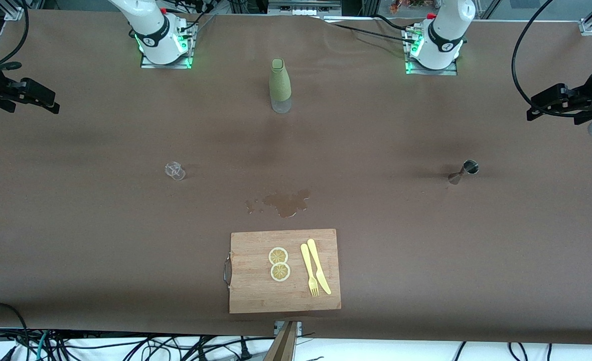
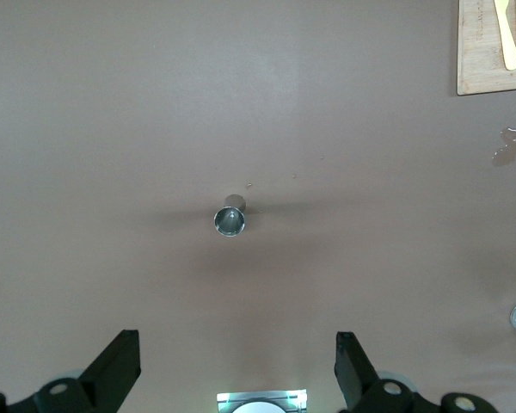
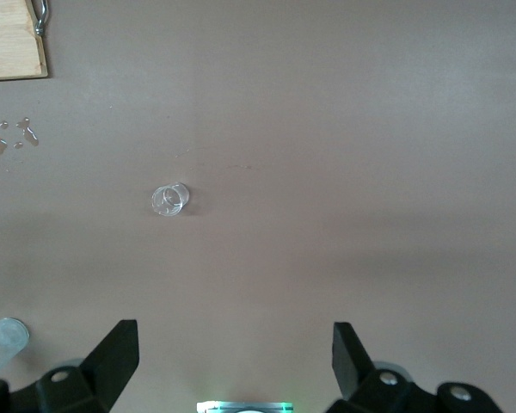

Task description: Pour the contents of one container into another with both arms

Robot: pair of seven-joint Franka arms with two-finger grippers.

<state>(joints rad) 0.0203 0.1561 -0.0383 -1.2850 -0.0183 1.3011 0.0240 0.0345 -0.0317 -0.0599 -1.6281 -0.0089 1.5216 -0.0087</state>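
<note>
Nearest the front camera lay the cutting board [image 1: 256, 291] with its lemon slices [image 1: 279, 264], fork [image 1: 309, 271] and knife [image 1: 319, 265], untouched and apparently no part of the pour. High over the table, the left gripper [image 2: 234, 366] hung with its fingers spread wide and empty, the steel jigger [image 2: 230, 220] directly below it. Likewise the right gripper [image 3: 232, 361] was spread and empty, the small clear glass [image 3: 169, 200] beneath it — each vessel seemingly set within one arm's reach. Between the bases stood the green bottle [image 1: 280, 85], a wet spill [image 1: 283, 203] between it and the board.
</note>
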